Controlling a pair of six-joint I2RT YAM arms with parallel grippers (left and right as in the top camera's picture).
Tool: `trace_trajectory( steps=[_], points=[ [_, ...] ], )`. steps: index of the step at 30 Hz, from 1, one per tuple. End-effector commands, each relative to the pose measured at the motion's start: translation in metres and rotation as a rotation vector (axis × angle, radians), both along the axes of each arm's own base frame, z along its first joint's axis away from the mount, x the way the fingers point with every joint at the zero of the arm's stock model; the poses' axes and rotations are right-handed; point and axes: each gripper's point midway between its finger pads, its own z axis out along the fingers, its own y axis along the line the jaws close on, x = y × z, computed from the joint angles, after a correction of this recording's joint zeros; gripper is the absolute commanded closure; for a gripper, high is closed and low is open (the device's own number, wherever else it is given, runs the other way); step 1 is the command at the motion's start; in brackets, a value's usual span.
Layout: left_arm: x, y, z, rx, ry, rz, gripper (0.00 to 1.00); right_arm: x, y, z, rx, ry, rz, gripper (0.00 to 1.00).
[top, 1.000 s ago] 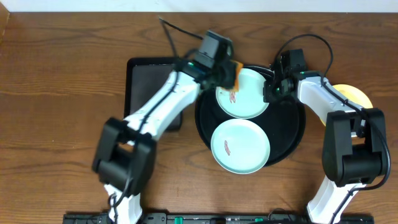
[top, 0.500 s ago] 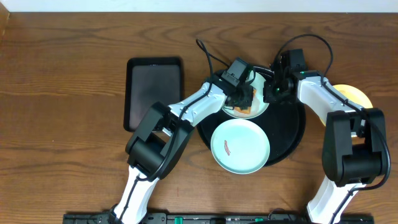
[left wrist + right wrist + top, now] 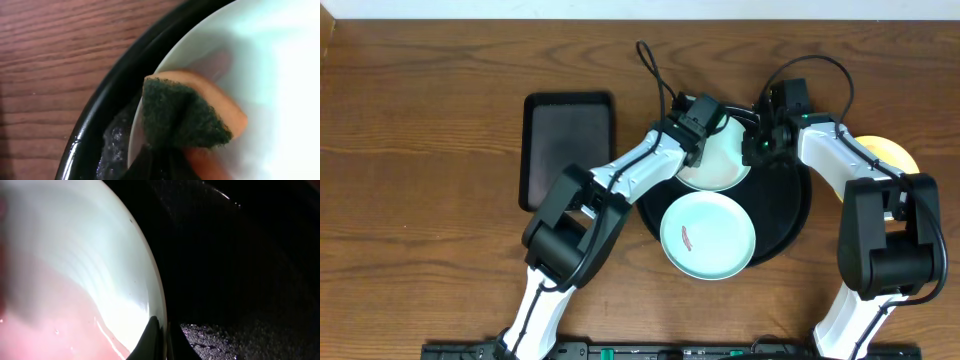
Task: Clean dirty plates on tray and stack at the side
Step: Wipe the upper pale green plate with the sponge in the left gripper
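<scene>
Two mint-blue plates lie on the round black tray (image 3: 790, 205). The far plate (image 3: 725, 165) is under both grippers. My left gripper (image 3: 698, 135) is shut on an orange sponge with a dark green scrub face (image 3: 187, 117) and presses it on this plate (image 3: 270, 60) near its left rim, by the tray's rim (image 3: 100, 110). My right gripper (image 3: 757, 150) is shut on the plate's right rim (image 3: 159, 325), one finger on each side. The near plate (image 3: 708, 236) carries a small red smear. The pale yellow plate (image 3: 892, 155) lies on the table at the right, partly hidden by my right arm.
A rectangular black tray (image 3: 568, 145) lies on the wooden table at the left. My left arm crosses the round tray's left edge. A black cable loops above the tray at the back.
My left gripper moved down onto the far plate with the sponge and rubs it; the plate's red smear no longer shows. My right gripper keeps holding the rim.
</scene>
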Motion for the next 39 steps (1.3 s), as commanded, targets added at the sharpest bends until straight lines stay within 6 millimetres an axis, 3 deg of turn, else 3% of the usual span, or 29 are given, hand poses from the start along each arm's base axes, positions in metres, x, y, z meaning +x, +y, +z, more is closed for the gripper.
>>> trace_trajectory(
  steps=[1, 5, 9, 12, 15, 18, 20, 24, 28, 31, 39],
  points=[
    [-0.003, 0.022, -0.025, 0.027, 0.053, 0.079, 0.92, -0.014, -0.006, -0.019, -0.034, 0.066, 0.001, 0.99],
    [-0.019, -0.023, -0.029, -0.269, 0.187, 0.13, 0.92, -0.015, -0.006, -0.019, -0.034, 0.069, 0.001, 0.99],
    [-0.031, -0.074, -0.017, -0.512, 0.278, 0.086, 0.92, -0.015, -0.006, -0.019, -0.034, 0.069, 0.001, 0.99],
    [-0.042, -0.097, -0.011, -0.581, 0.307, 0.06, 0.92, -0.015, -0.006, -0.019, -0.034, 0.069, 0.001, 0.99],
    [-0.053, -0.107, -0.011, -0.571, 0.318, 0.031, 0.92, -0.015, -0.006, -0.019, -0.034, 0.069, 0.001, 0.99],
    [-0.053, -0.094, -0.018, -0.511, 0.314, 0.059, 0.92, -0.015, -0.006, -0.019, -0.034, 0.069, 0.001, 0.99],
    [-0.047, -0.072, -0.025, -0.433, 0.289, 0.101, 0.92, -0.015, -0.006, -0.019, -0.034, 0.069, 0.001, 0.99],
    [-0.024, -0.013, -0.033, -0.191, 0.185, 0.121, 0.92, -0.015, -0.006, -0.019, -0.034, 0.069, 0.001, 0.99],
    [0.002, 0.042, -0.025, 0.068, 0.047, 0.127, 0.93, -0.015, -0.006, -0.019, -0.034, 0.069, 0.001, 0.99],
    [0.015, 0.051, -0.018, 0.126, -0.009, 0.098, 0.93, -0.015, -0.006, -0.019, -0.034, 0.069, 0.001, 0.99],
    [0.041, 0.05, 0.002, 0.173, -0.139, 0.048, 0.92, -0.015, -0.006, -0.019, -0.034, 0.073, 0.001, 0.99]
  ],
)
